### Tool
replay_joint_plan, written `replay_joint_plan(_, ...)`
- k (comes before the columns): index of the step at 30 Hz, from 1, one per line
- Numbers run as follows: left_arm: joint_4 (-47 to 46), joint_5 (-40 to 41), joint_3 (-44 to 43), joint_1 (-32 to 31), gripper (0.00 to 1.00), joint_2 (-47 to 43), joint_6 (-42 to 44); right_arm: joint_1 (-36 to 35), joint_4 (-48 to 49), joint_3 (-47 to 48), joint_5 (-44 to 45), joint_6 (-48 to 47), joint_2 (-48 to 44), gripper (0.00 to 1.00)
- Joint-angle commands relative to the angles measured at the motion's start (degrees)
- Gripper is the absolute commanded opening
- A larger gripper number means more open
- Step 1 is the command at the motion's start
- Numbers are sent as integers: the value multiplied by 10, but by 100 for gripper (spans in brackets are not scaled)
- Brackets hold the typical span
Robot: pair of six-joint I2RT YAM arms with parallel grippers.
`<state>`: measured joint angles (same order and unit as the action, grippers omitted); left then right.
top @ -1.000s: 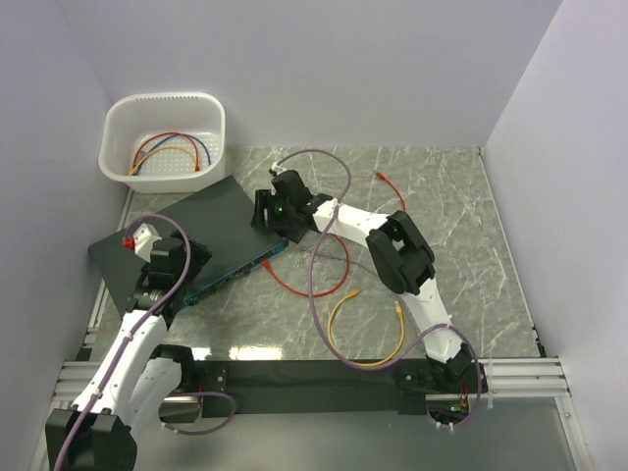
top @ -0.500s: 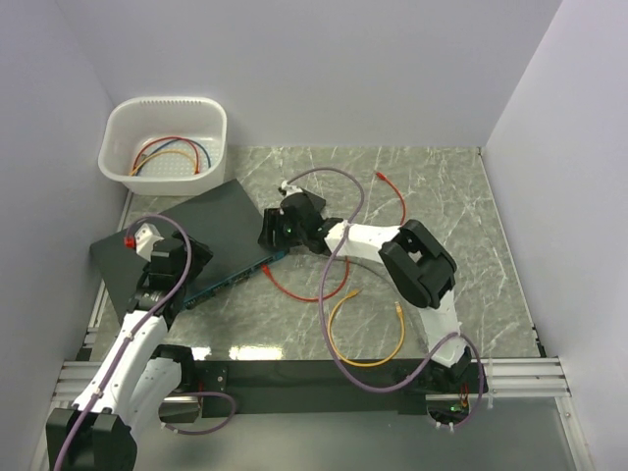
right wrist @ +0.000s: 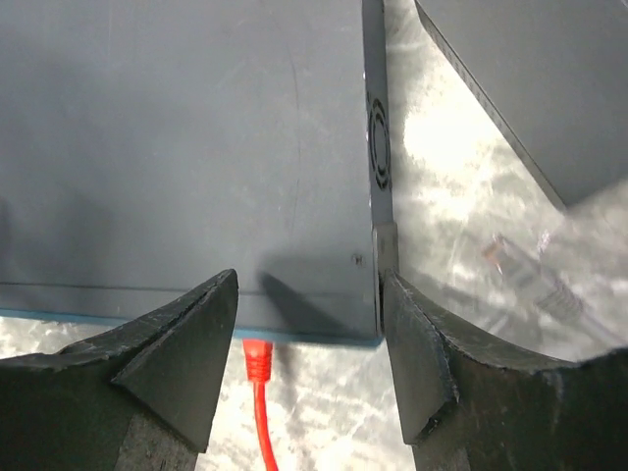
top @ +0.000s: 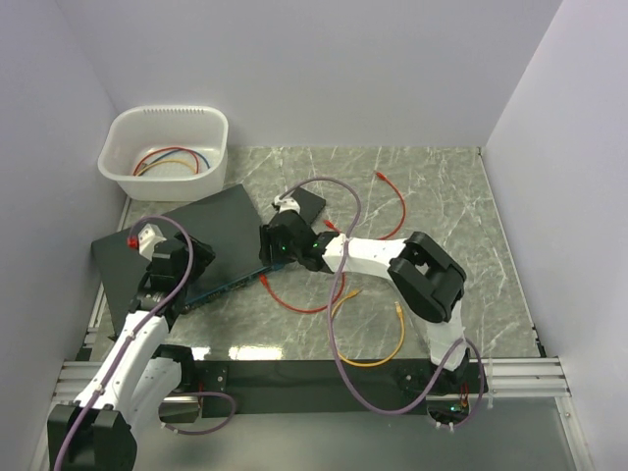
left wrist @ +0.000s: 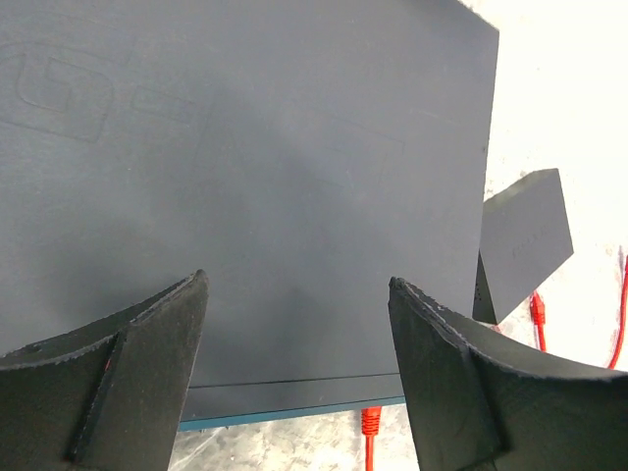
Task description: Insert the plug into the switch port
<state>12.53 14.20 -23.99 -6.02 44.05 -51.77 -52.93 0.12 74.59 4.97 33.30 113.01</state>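
Pulling back since a second ago, the right gripper point(right wrist: 309, 278) is hanging fingers apart astride the plug point(right wrist: 257, 358), whose ribbed red boot is butting the teal edge of the matte black switch point(right wrist: 147, 147), the switch port hiding beneath. The left gripper point(left wrist: 299, 283) is hovering over that slab, fingers spread

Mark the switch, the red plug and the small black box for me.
switch point(left wrist: 245, 177): left wrist view, middle of its dark top face.
red plug point(right wrist: 257, 361): right wrist view, its red body, near the bottom edge.
small black box point(left wrist: 522, 240): left wrist view, its flat top face.
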Motion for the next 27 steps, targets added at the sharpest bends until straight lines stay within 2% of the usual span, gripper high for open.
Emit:
replay_joint_plan(1, -39, -20, 7, 2, 80, 9, 5, -31, -57, -11, 27, -1, -59, 67)
replay_joint_plan(4, -61, -27, 14, 3, 79, 17, 10, -31, -71, -18, 68, -23, -95, 67)
replay_joint_plan(10, -121, -36, 32, 2, 79, 57, 21, -56, -73, -59, 83, -72, -146, 67)
replay_joint_plan(17, -168, -49, 26, 3, 77, 126, 29, -90, -105, -22, 79, -62, -76, 58)
replay_joint_plan(19, -167, -49, 27, 3, 78, 123, 30, -96, -115, -6, 79, -56, -50, 55)
replay_joint_plan(27, -162, -46, 35, 3, 80, 103, 31, -117, -129, 3, 88, -47, -22, 54)
